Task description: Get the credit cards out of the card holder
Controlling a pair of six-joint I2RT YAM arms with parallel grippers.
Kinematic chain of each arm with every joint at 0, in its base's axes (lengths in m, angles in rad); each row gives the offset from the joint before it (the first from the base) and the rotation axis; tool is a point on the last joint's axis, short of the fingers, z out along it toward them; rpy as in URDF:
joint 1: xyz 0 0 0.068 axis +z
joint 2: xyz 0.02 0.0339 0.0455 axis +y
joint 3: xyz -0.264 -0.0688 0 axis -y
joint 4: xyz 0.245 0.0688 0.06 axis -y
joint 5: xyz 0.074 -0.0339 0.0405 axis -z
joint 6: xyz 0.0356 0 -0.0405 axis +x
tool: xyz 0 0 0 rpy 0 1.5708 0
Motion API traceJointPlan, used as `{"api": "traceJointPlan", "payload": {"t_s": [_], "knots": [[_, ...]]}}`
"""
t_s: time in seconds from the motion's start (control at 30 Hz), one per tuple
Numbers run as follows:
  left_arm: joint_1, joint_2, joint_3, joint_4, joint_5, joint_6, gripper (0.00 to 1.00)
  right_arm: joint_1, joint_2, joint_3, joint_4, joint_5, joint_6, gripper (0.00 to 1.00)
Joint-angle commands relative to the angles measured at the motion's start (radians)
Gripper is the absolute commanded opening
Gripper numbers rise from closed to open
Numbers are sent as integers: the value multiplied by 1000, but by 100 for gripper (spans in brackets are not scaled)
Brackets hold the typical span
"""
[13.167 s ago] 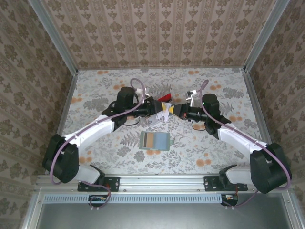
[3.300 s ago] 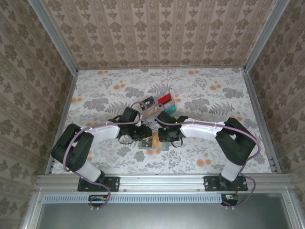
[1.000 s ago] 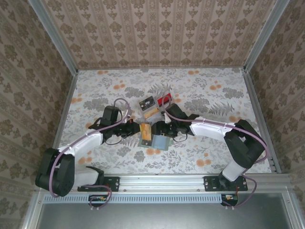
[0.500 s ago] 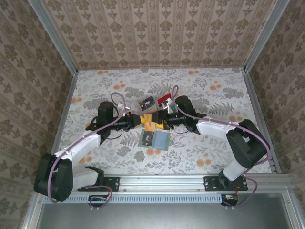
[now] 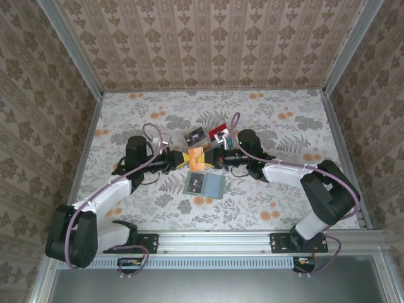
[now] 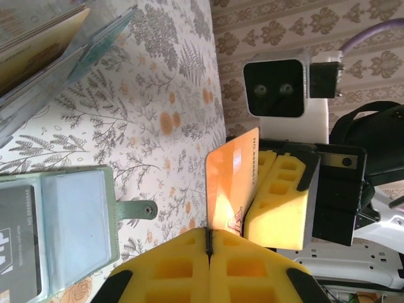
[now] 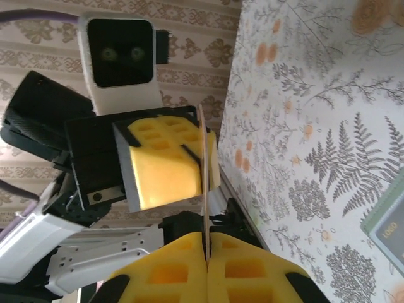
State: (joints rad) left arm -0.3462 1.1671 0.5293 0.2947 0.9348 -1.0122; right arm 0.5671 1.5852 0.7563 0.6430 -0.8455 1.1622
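Observation:
A tan-orange credit card [image 5: 197,159] hangs upright above the table, pinched from both sides. My left gripper [image 5: 184,159] is shut on one edge [image 6: 208,232]. My right gripper [image 5: 213,158] is shut on the opposite edge [image 7: 206,235]. The card's face [image 6: 232,183] shows in the left wrist view; in the right wrist view the same card [image 7: 204,183] is edge-on. The card holder [image 5: 216,186] lies open and flat just in front of the grippers, with a black card [image 5: 194,183] in its left panel. Its strap tab [image 6: 136,210] points away from it.
A black card [image 5: 195,136] and a red card [image 5: 218,132] lie on the floral table behind the grippers. Metal rails [image 5: 88,132] border the table on the left, right and front. Both arms reach inward from the near edge.
The tan card has risen off the card holder and moved toward the back in my left gripper. My right gripper has closed on its other edge.

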Motion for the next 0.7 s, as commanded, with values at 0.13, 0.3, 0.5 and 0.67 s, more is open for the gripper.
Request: {"api": "traceJointPlan", "payload": {"t_s": [0.13, 0.3, 0.5, 0.67], "knots": [[-18, -130, -27, 146, -112, -127, 28, 3, -15, -7, 135, 41, 87, 6], [-42, -152, -37, 148, -174, -156, 38, 10, -1, 3, 190, 53, 130, 6], [-51, -151, -35, 80, -233, -121, 46, 13, 9, -3, 246, 67, 165, 6], [-64, -122, -39, 122, -226, -136, 46, 15, 17, 1, 245, 68, 166, 6]]}}
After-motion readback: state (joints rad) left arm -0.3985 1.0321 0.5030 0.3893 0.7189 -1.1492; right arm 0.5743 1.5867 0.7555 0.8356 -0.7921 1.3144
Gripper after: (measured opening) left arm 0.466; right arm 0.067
